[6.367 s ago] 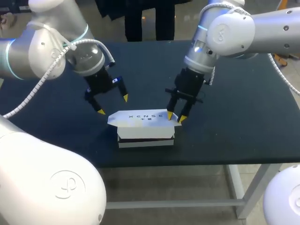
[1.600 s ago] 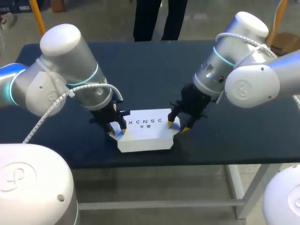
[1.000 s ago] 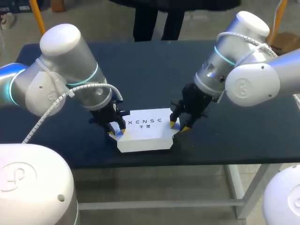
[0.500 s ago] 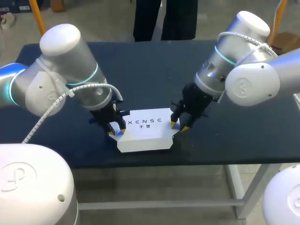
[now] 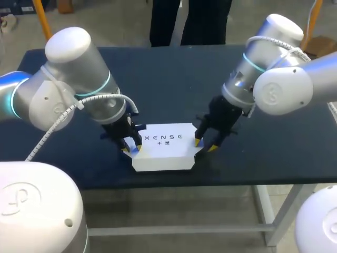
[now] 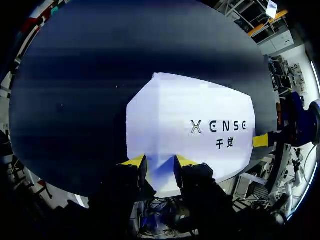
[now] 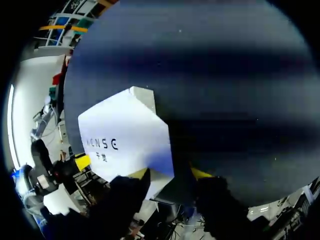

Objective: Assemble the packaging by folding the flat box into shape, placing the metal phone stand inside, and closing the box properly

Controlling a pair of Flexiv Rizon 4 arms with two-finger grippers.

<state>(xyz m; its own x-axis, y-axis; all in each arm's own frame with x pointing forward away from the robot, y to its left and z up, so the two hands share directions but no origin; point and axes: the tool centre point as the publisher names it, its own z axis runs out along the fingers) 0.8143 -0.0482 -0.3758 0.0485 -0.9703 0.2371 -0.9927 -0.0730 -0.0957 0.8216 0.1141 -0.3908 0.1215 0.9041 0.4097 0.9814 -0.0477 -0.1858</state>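
The right gripper [image 5: 205,145] has edged outward at the box's right end; the left arm has come down and narrowed its jaws. One left gripper [image 5: 131,148], jaws narrowly apart, rests on the left edge of the single white box [image 5: 164,150], its lid down but its flaps not tucked in, which lies near the front of the table [image 5: 174,79]. The right jaws are spread and straddle the box's corner. The box's inside is hidden.

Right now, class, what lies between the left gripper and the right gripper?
The white box fills the stretch between the left gripper and the right gripper, shown in the head view.
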